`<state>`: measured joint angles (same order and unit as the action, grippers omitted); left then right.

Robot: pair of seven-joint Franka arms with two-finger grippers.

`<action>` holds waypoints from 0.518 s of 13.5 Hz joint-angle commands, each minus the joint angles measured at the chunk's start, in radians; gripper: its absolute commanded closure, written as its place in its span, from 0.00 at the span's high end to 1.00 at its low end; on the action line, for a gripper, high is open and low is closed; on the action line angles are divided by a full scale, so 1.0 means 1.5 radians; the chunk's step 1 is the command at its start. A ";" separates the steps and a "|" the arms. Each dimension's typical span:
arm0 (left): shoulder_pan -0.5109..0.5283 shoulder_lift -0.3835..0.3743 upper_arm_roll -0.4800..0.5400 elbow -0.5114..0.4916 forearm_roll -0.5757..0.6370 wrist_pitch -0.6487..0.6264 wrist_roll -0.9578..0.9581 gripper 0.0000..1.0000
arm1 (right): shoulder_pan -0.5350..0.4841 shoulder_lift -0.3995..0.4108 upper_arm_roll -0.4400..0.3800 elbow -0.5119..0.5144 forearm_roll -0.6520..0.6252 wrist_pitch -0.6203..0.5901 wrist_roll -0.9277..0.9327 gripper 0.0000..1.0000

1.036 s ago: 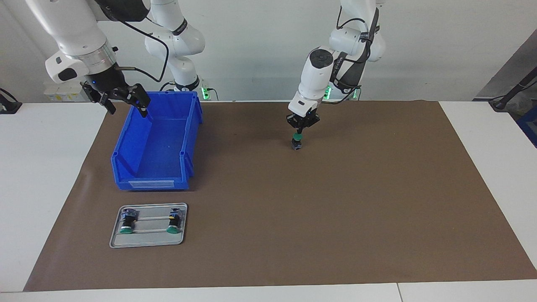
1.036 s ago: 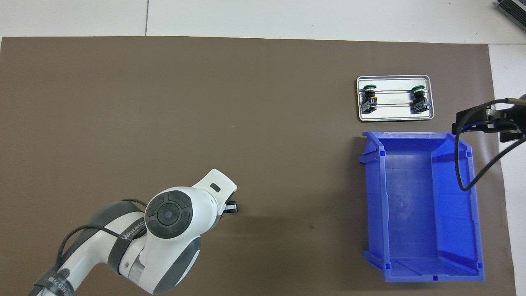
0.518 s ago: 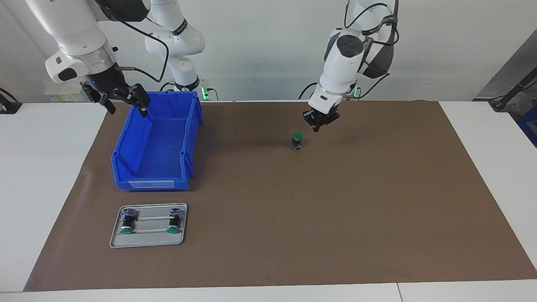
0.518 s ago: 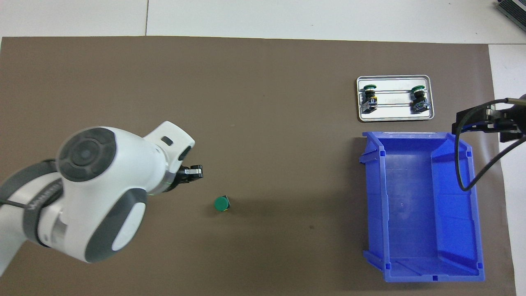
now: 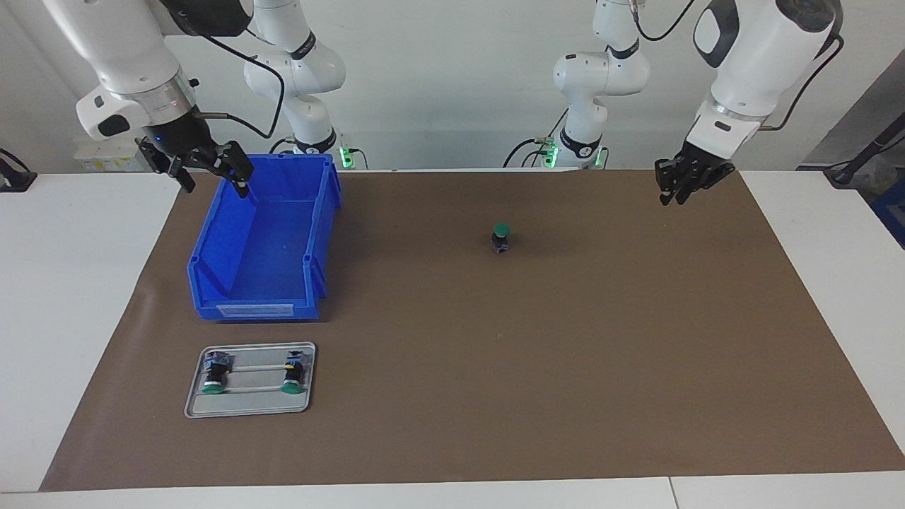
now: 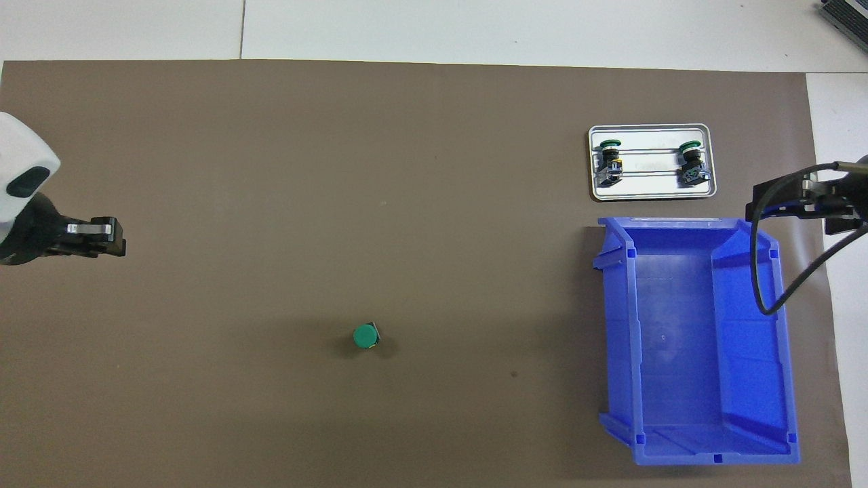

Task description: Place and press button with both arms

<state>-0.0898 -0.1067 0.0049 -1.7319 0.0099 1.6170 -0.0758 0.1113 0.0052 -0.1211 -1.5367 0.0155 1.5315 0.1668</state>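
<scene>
The button [image 5: 500,237] stands upright on the brown mat, green cap up, with nothing touching it; it also shows in the overhead view [image 6: 365,336]. My left gripper [image 5: 670,192] hangs in the air over the mat's edge at the left arm's end, well apart from the button, partly open and empty; the overhead view shows it too [image 6: 108,238]. My right gripper [image 5: 215,184] waits open and empty over the rim of the blue bin, at the side farthest from the robots, and also shows in the overhead view [image 6: 797,209].
The blue bin [image 5: 212,244] [image 6: 614,325] stands empty at the right arm's end of the mat. A small metal tray [image 5: 247,408] [image 6: 651,194] with two more green-capped buttons lying in it sits farther from the robots than the bin.
My left gripper rose off the button's cap and swung away toward the left arm's end of the table. The button stayed in place. The right arm has not moved.
</scene>
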 commanded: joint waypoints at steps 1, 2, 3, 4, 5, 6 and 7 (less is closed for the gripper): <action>-0.003 0.039 -0.010 0.113 0.027 -0.097 0.004 1.00 | -0.008 -0.007 0.005 -0.007 0.011 0.003 -0.013 1.00; -0.003 0.051 -0.011 0.145 0.027 -0.130 0.003 1.00 | -0.010 -0.007 0.006 -0.007 0.011 0.004 -0.014 1.00; -0.003 0.064 -0.011 0.167 0.025 -0.150 0.003 1.00 | -0.008 -0.007 0.006 -0.007 0.011 0.006 -0.019 1.00; -0.003 0.069 -0.013 0.177 0.023 -0.150 0.003 1.00 | -0.003 -0.007 0.009 -0.007 0.011 0.007 -0.020 1.00; -0.003 0.070 -0.016 0.173 0.019 -0.129 0.004 1.00 | 0.004 -0.007 0.009 -0.009 0.012 0.007 -0.021 1.00; -0.003 0.062 -0.015 0.153 0.017 -0.086 0.006 1.00 | 0.019 -0.007 0.009 -0.013 0.012 0.016 -0.012 1.00; -0.001 0.055 -0.009 0.117 0.014 -0.059 0.007 1.00 | 0.047 -0.007 0.008 -0.028 0.012 0.060 -0.005 1.00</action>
<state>-0.0902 -0.0293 -0.0162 -1.5235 0.0261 1.4747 -0.0753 0.1404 0.0051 -0.1166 -1.5402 0.0200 1.5506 0.1616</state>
